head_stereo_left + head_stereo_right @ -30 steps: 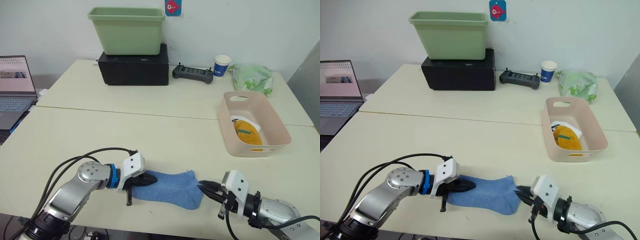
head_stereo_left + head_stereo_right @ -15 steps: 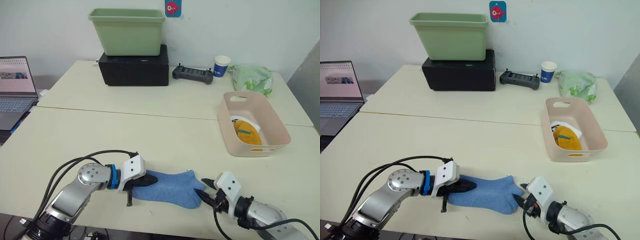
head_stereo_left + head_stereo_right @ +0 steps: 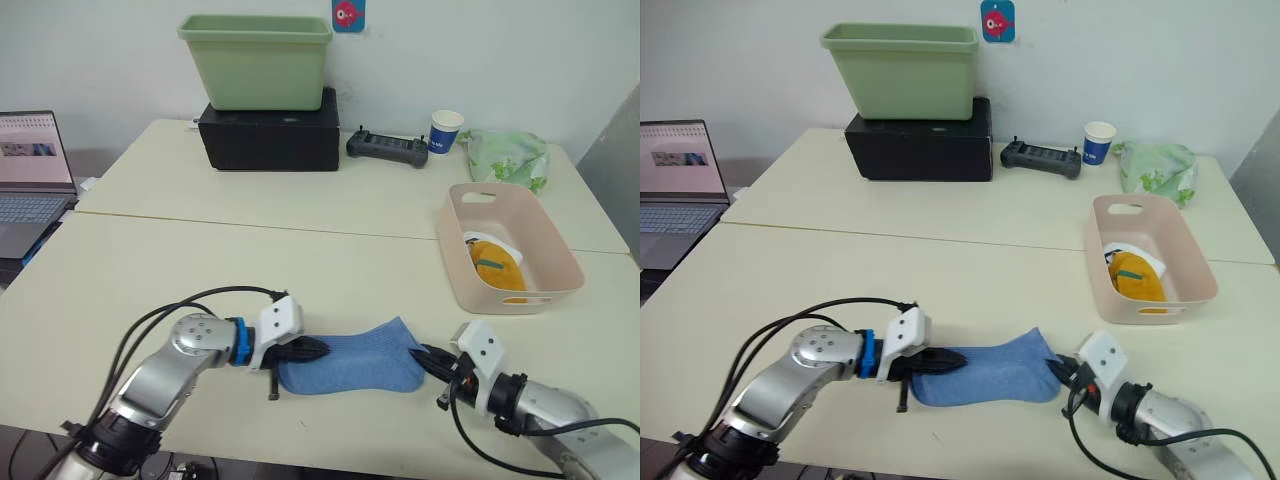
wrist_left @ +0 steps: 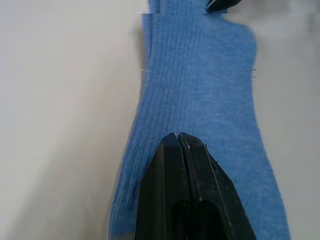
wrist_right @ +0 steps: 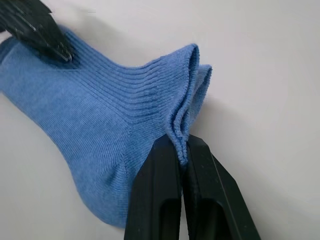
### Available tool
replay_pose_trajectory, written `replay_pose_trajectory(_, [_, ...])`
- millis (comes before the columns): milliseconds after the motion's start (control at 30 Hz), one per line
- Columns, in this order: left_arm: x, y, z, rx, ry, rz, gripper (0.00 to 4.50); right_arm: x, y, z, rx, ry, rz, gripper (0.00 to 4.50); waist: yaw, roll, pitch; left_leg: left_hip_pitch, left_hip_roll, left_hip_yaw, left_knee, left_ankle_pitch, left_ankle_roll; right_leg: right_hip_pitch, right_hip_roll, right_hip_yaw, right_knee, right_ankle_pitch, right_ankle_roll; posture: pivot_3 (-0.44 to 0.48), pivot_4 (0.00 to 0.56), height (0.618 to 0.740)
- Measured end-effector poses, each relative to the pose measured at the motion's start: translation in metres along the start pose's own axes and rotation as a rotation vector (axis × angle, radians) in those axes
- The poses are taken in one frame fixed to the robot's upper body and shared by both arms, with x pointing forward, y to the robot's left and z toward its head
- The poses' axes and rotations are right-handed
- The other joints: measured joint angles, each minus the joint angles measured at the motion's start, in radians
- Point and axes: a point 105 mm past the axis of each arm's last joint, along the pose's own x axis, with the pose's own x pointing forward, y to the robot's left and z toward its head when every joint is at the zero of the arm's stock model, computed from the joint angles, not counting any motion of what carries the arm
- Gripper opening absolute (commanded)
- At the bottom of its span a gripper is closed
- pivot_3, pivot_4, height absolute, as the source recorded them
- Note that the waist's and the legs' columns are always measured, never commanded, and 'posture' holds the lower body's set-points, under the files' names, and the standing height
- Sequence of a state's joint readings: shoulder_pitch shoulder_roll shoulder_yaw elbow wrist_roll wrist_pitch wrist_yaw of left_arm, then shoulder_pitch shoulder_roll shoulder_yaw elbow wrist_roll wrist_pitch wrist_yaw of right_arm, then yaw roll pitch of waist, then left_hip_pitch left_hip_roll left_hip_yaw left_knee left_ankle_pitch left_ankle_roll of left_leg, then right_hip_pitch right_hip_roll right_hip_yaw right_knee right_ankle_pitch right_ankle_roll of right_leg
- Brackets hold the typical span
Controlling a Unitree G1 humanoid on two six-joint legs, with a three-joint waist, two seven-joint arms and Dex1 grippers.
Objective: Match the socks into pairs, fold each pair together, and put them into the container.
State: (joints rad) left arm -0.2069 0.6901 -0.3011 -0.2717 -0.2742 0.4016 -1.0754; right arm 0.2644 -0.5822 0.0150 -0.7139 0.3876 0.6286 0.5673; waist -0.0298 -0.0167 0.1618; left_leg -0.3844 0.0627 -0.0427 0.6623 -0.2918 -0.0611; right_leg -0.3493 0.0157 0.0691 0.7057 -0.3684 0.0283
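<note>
- No word, brand or number can be read anywhere
- The wall sticker bears a red fish-like figure on blue, with no lettering
- The laptop screen shows content too small to read

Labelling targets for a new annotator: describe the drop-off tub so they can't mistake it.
On the cream table, look toward the robot's right edge, below the paper cup and green patterned bag. The container there is a low, pale pink tub with slot handles, already holding yellow and white socks; the green tub is taller and sits on a black box.
</note>
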Motion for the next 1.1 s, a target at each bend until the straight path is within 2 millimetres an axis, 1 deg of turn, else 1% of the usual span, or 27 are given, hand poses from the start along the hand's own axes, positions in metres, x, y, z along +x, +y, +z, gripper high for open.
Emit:
replay_pose_trajectory(100, [0.008,-0.002,-0.005,-0.001,0.017,-0.022,0.00,-0.001,0.007,0.006,0.011,-0.004,0.046,0.02,-0.002,0.000,0.000,0.000,0.001,-0.001,0.000,0.000,0.001,-0.001,0.001,0.000,0.000,0.000,0.000,0.000,0.150,0.720])
replay_pose_trajectory(200, [0.009,0.002,-0.006,0.026,0.029,-0.021,0.00,0.000,0.019,0.019,0.012,-0.024,0.123,0.02,-0.001,0.000,0.000,0.000,0.000,-0.001,0.000,0.000,0.001,0.000,0.000,0.000,0.000,0.000,0.000,0.000,0.150,0.720])
replay_pose_trajectory(300, [0.011,0.004,-0.007,0.034,0.023,-0.019,0.00,0.001,0.031,0.027,0.036,-0.031,0.193,0.02,0.000,0.000,0.000,0.001,0.000,-0.001,0.000,0.000,0.001,0.001,0.000,0.000,0.000,0.000,0.000,0.000,0.150,0.720])
replay_pose_trajectory(500, [0.009,0.004,-0.007,0.044,0.019,-0.016,0.00,0.016,0.051,0.041,0.128,-0.015,0.330,0.02,-0.001,0.000,0.000,0.001,0.000,-0.001,0.000,0.000,0.001,0.001,0.000,0.000,0.001,0.000,0.000,0.000,0.150,0.720])
replay_pose_trajectory(633, [0.001,0.004,-0.007,0.034,0.025,0.002,0.00,0.025,0.052,0.043,0.178,0.023,0.359,0.02,-0.001,0.000,0.000,0.000,0.001,-0.001,0.000,0.000,0.001,0.000,0.000,0.000,0.000,0.000,0.000,0.000,0.150,0.720])
replay_pose_trajectory(767, [-0.014,0.001,-0.006,-0.011,0.030,0.024,0.00,0.031,0.050,0.045,0.218,0.049,0.372,0.02,-0.003,0.000,0.000,-0.001,0.001,-0.002,0.000,0.000,0.001,-0.001,0.000,-0.001,0.001,0.000,0.000,0.000,0.150,0.720])
replay_pose_trajectory(833, [-0.018,-0.001,-0.010,-0.019,0.042,0.033,0.00,0.034,0.051,0.047,0.236,0.055,0.389,0.02,-0.001,0.000,0.001,-0.001,0.001,-0.002,0.000,0.000,0.001,-0.001,0.000,-0.001,0.000,0.000,0.000,0.000,0.150,0.720])
replay_pose_trajectory(900, [-0.019,-0.002,-0.014,-0.022,0.054,0.036,0.00,0.036,0.052,0.050,0.251,0.054,0.400,0.02,-0.001,0.000,0.001,-0.001,0.001,-0.002,0.000,-0.001,0.001,-0.001,0.000,-0.001,0.000,0.000,0.000,0.000,0.150,0.720])
replay_pose_trajectory(1033, [-0.016,-0.001,-0.016,-0.012,0.044,0.047,0.00,0.042,0.055,0.056,0.280,0.050,0.420,0.02,-0.001,0.000,0.001,-0.001,0.001,-0.002,0.000,-0.001,0.001,-0.002,0.000,-0.001,0.000,0.000,0.000,0.000,0.150,0.720])
replay_pose_trajectory(1100, [-0.017,0.000,-0.016,0.003,0.042,0.048,0.00,0.050,0.057,0.059,0.294,0.054,0.425,0.02,-0.003,0.000,0.001,-0.001,0.001,-0.002,0.000,-0.001,0.001,-0.002,0.000,-0.001,0.001,0.000,0.000,0.000,0.150,0.720])
